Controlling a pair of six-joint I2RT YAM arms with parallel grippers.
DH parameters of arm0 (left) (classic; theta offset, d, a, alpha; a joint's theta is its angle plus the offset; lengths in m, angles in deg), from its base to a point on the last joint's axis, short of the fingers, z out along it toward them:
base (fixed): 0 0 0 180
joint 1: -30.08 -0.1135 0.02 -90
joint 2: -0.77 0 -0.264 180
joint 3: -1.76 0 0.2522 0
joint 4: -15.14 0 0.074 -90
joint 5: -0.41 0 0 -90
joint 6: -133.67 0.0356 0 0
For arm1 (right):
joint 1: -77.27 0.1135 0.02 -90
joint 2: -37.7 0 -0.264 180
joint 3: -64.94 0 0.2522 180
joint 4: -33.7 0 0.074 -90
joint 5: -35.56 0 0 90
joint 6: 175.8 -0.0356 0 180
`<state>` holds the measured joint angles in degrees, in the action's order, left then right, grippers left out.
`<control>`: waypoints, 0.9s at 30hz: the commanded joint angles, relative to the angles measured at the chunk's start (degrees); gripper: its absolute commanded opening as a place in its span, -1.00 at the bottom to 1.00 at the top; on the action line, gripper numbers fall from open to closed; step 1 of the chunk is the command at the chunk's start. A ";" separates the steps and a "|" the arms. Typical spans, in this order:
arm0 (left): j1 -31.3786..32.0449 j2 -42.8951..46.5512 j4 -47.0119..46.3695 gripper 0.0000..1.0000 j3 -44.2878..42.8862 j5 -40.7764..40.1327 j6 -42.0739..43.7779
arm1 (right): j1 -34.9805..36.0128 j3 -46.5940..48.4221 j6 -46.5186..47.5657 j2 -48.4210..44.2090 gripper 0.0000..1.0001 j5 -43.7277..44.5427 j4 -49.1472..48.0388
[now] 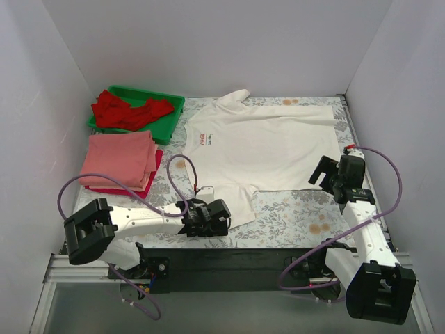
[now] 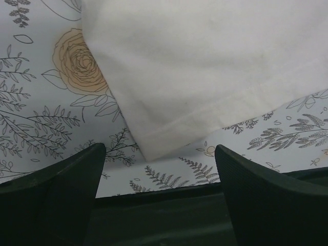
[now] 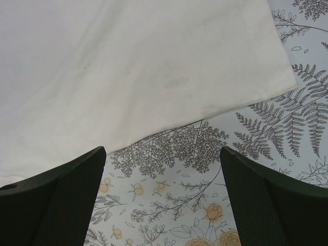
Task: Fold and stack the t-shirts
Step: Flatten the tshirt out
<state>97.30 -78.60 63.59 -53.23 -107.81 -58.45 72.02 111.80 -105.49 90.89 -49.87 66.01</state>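
Observation:
A cream-white t-shirt (image 1: 268, 142) with a small red chest print lies spread flat on the flowered table cover, collar to the left. My left gripper (image 1: 221, 213) is open and empty just short of the near sleeve's corner (image 2: 154, 148). My right gripper (image 1: 325, 174) is open and empty just off the shirt's near side edge. A folded salmon-pink t-shirt (image 1: 119, 158) lies on a crimson one (image 1: 111, 189) at the left. Bright red t-shirts (image 1: 126, 111) lie crumpled in the tray.
A green plastic tray (image 1: 167, 125) stands at the back left. White walls close in the table on three sides. The table's dark front edge (image 2: 169, 200) lies just below my left fingers.

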 commanded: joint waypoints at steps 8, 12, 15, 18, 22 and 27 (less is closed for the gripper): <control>1.51 -6.23 4.24 0.31 -3.94 -3.67 -4.57 | -0.28 -0.49 0.26 -2.83 0.97 1.84 -1.14; 1.69 -7.99 4.50 0.19 -3.94 -2.88 -4.93 | -0.28 -0.58 0.26 -2.48 0.97 1.92 -1.14; 2.56 -10.18 6.16 0.12 -4.64 -3.14 -4.48 | -0.28 -0.50 0.17 -2.04 0.97 1.92 -1.14; 2.91 -12.29 8.27 0.00 -5.87 -3.93 -5.27 | -0.28 -0.49 0.17 -2.04 0.96 2.10 -1.14; 4.23 -14.58 9.77 -0.10 -6.67 -3.75 -5.10 | -0.28 -0.58 0.26 -1.86 0.97 2.28 -1.23; 4.32 -16.34 9.34 -0.27 -6.67 -3.40 -5.01 | -0.28 -0.58 0.17 -1.51 0.97 2.45 -1.23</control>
<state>101.10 -90.23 72.18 -62.80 -112.97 -62.65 72.02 111.54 -105.38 89.21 -48.51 65.97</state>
